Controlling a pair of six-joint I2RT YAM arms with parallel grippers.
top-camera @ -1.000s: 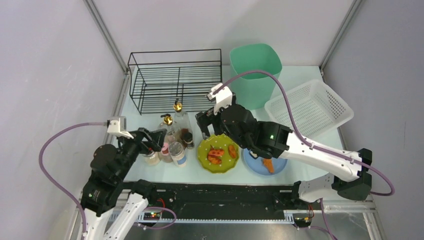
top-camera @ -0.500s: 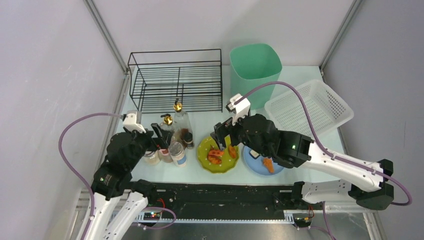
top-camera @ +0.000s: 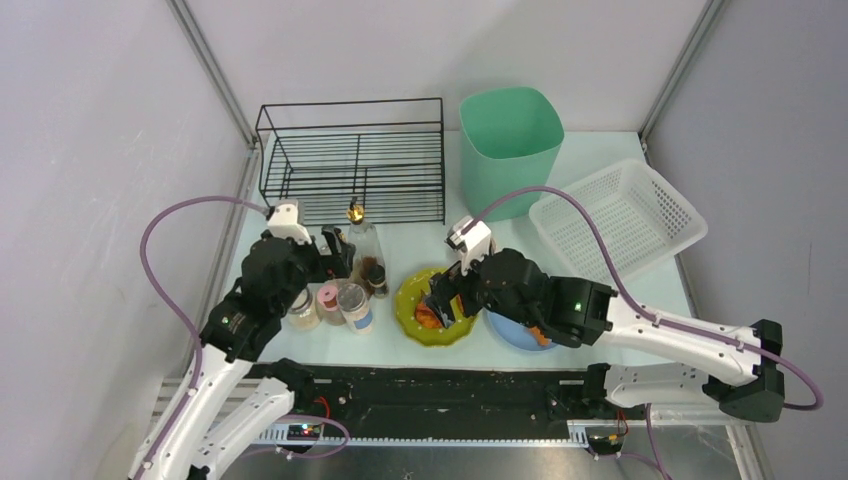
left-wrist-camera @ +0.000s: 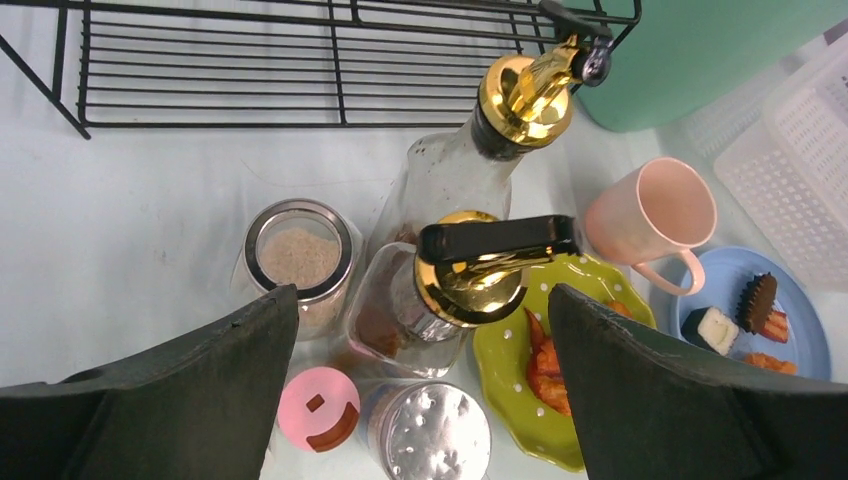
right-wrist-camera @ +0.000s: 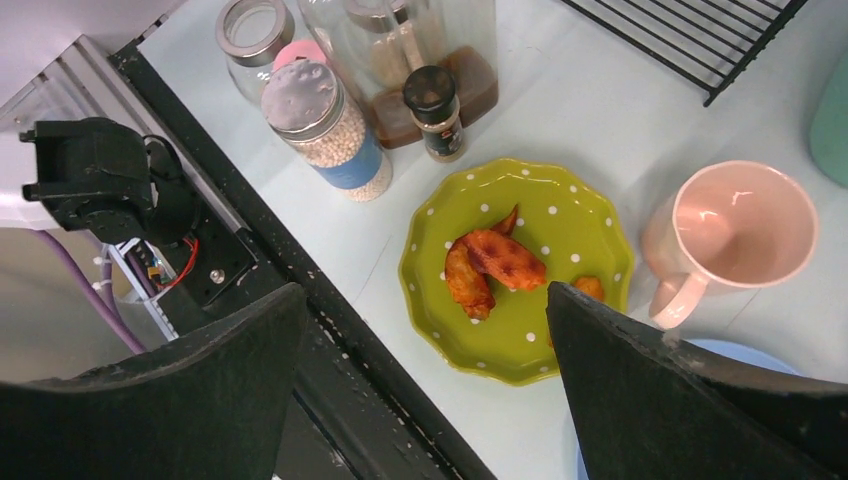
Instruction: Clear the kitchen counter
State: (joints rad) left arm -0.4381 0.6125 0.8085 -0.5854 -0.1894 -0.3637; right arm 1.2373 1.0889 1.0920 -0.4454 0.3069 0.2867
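Note:
The kitchen counter (top-camera: 420,240) carries a cluster of things near its front. My left gripper (left-wrist-camera: 420,300) hangs open over a glass bottle with a gold pourer (left-wrist-camera: 470,280), fingers either side and apart from it. A taller gold-topped bottle (left-wrist-camera: 525,95) stands behind. My right gripper (right-wrist-camera: 425,295) is open above a green dotted plate (right-wrist-camera: 560,215) holding chicken wings (right-wrist-camera: 490,262). A pink mug (right-wrist-camera: 740,225) stands right of it, hidden under the arm in the top view. Nothing is held.
A powder jar (left-wrist-camera: 297,255), pink-lidded jar (left-wrist-camera: 318,408), metal-lidded jar (right-wrist-camera: 325,120) and small spice jar (right-wrist-camera: 435,105) crowd the bottles. A blue plate (left-wrist-camera: 790,300) holds food. At the back stand a black wire rack (top-camera: 350,160), green bin (top-camera: 510,140) and white basket (top-camera: 620,215).
My left arm has come down a little over the bottles. My right gripper has come down from beside the rack to the green plate. Both stay open.

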